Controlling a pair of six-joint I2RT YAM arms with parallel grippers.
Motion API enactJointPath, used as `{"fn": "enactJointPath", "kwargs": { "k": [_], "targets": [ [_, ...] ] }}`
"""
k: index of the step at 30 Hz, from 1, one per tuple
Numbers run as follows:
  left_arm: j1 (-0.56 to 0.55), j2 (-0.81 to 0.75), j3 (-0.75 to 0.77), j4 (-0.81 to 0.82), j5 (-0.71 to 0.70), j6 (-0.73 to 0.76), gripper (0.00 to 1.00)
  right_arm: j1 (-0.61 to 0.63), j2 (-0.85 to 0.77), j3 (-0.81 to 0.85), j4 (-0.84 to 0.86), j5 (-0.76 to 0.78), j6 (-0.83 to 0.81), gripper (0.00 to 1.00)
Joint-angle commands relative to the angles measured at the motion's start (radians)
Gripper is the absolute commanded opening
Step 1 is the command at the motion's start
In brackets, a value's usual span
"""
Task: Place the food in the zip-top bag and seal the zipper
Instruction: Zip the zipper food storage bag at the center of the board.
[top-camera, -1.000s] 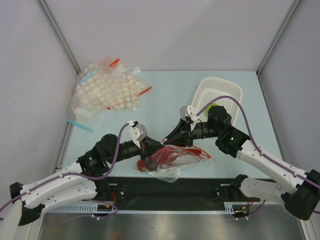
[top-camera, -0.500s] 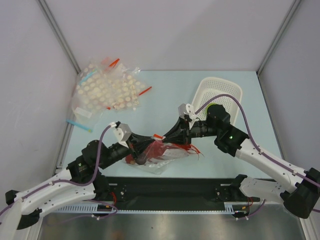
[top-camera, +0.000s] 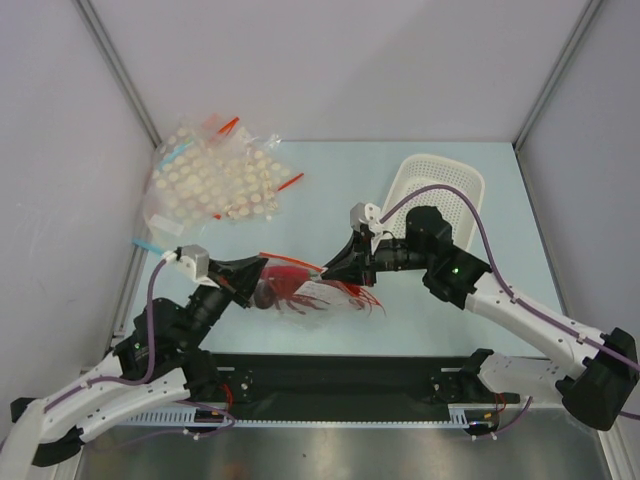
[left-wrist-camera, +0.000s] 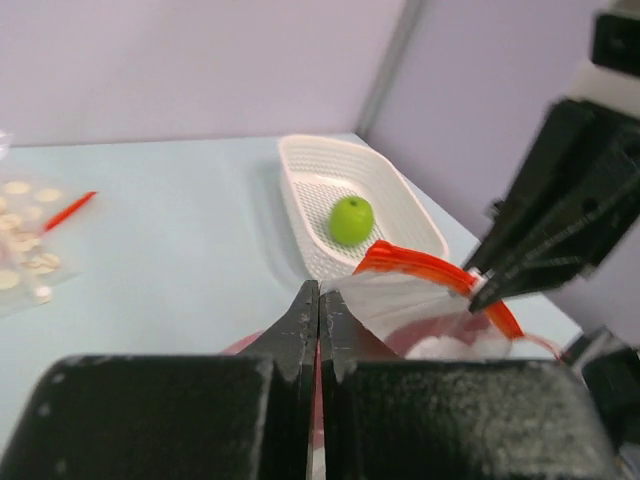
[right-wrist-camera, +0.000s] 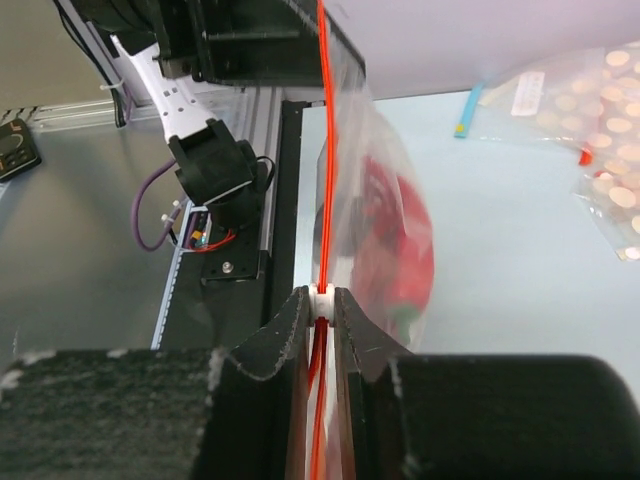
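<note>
Where the jaws meet: left gripper (left-wrist-camera: 318, 300) clamped tight on the zip-top bag (top-camera: 322, 300) at its end; right gripper (right-wrist-camera: 320, 296) pinching the zipper (right-wrist-camera: 323, 150)
Counts: two grippers; one held bag; one lobster (top-camera: 292, 280); one basket (top-camera: 440, 172); one green fruit (left-wrist-camera: 351, 220)
Lobster: inside the bag, stretched between both grippers
Arms: raised, reaching inward, facing each other
Dotted bags (top-camera: 215, 178): heap, far left
</note>
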Motion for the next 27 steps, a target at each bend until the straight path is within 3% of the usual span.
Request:
{"fn": "enactJointPath", "kwargs": {
  "k": [1, 2, 5, 9, 27],
  "targets": [
    [0.009, -0.019, 0.018, -0.007, -0.331, -0.071, 0.00, -0.001, 0.005, 0.053, -0.049, 0.021, -0.008, 0.00],
    [0.007, -0.017, 0.028, -0.063, -0.437, -0.090, 0.00, -0.003, 0.007, 0.057, -0.050, 0.029, -0.006, 0.00],
    [0.007, -0.020, 0.050, -0.154, -0.568, -0.156, 0.00, -0.001, 0.014, 0.068, -0.088, 0.052, -0.006, 0.00],
    [0.007, -0.023, 0.062, -0.223, -0.667, -0.219, 0.00, -0.001, 0.028, 0.083, -0.111, 0.069, -0.006, 0.00],
    [-0.010, -0.048, 0.137, -0.558, -0.909, -0.522, 0.00, 0.001, 0.077, 0.136, -0.222, 0.121, -0.029, 0.00]
  ]
}}
